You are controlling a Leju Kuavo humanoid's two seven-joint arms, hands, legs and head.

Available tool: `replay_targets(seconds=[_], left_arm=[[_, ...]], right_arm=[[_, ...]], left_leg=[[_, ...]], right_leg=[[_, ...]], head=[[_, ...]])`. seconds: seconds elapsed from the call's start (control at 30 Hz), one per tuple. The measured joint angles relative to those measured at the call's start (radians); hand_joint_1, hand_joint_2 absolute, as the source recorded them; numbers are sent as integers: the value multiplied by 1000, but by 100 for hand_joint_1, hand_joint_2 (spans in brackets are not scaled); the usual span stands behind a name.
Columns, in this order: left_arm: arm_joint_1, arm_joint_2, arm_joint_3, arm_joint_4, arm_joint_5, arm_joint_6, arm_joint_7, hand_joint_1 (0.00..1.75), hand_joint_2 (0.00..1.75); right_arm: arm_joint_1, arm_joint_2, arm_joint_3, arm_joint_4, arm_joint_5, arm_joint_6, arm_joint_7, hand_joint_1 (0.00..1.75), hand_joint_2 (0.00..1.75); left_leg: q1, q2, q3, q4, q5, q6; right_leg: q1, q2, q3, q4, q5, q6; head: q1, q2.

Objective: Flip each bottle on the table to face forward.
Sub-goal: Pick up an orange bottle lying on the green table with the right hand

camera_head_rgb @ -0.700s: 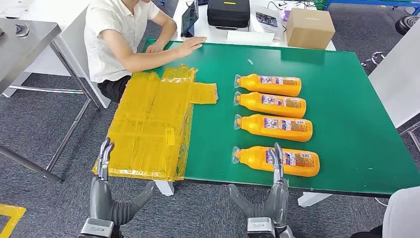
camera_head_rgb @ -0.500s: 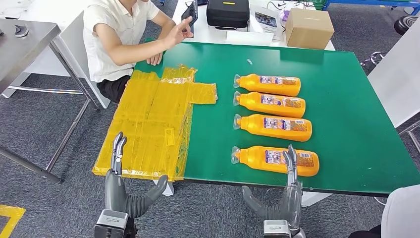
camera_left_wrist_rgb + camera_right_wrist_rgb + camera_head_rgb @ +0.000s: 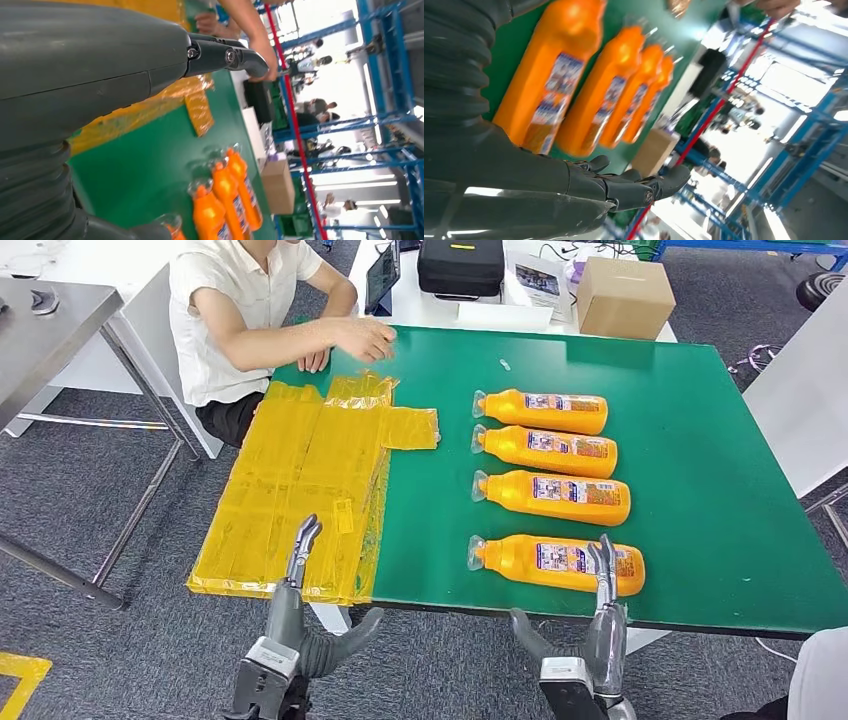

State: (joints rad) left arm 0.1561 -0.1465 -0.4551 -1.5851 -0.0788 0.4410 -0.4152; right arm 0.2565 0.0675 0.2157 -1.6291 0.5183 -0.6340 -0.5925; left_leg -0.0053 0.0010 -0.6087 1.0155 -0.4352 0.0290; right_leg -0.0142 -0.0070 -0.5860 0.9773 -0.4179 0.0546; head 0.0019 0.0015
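Several orange bottles lie on their sides in a column on the green table [image 3: 700, 500], caps to the left, printed labels up. The nearest bottle [image 3: 557, 563] is by the front edge, with further ones behind it [image 3: 553, 496], [image 3: 546, 450], [image 3: 541, 411]. My right hand [image 3: 598, 625] is raised open just before the front edge, its fingertips [image 3: 605, 558] overlapping the nearest bottle's base end; it holds nothing. In the right wrist view the nearest bottle [image 3: 548, 85] lies beyond my empty hand [image 3: 574, 185]. My left hand [image 3: 292, 615] is open, raised at the front edge by the yellow sheet.
A yellow taped sheet [image 3: 300, 490] covers the table's left part. A seated person [image 3: 235, 320] at the far left corner reaches an arm over the table. A black case [image 3: 461, 265] and a cardboard box [image 3: 624, 296] stand on a white table behind.
Both my hands have shifted to the right; the right fingertips now reach the nearest bottle's base end. The person's raised hand has come down over the table.
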Motion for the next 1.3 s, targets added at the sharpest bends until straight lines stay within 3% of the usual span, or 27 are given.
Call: replay_targets(seconds=[0.1, 0.27, 0.43, 0.7, 0.97, 1.3], left_arm=[[-27, 0, -30, 55, 9, -12, -1, 0, 175], [-55, 6, -86, 100, 10, -12, -4, 0, 175], [-74, 16, -120, 110, 7, -27, 0, 0, 175], [-96, 22, -151, 120, -7, -66, 9, 0, 175], [-99, 22, -155, 121, -10, -70, 9, 0, 175], [-126, 23, -178, 123, -50, -97, 26, 0, 175]], right_arm=[[-14, -15, -45, 66, 124, -44, 35, 0, 175], [-25, -31, -147, 159, 449, -55, 108, 0, 175], [-56, -63, -221, 248, 558, -56, 163, 0, 175], [-136, -121, -271, 393, 612, -56, 176, 0, 175], [-151, -127, -276, 415, 612, -56, 167, 0, 175], [-272, -146, -256, 521, 612, -57, 190, 0, 175]], left_leg=[[0, 0, 0, 0, 0, 0], [0, 0, 0, 0, 0, 0], [0, 0, 0, 0, 0, 0], [0, 0, 0, 0, 0, 0], [0, 0, 0, 0, 0, 0], [0, 0, 0, 0, 0, 1]], right_leg=[[0, 0, 1, 0, 0, 0], [0, 0, 0, 0, 0, 1], [0, 0, 0, 0, 0, 0], [0, 0, 1, 0, 1, 1], [0, 0, 1, 0, 1, 1], [0, 0, 1, 0, 1, 1]], head=[[0, 0], [0, 0], [0, 0], [0, 0], [0, 0], [0, 0]])
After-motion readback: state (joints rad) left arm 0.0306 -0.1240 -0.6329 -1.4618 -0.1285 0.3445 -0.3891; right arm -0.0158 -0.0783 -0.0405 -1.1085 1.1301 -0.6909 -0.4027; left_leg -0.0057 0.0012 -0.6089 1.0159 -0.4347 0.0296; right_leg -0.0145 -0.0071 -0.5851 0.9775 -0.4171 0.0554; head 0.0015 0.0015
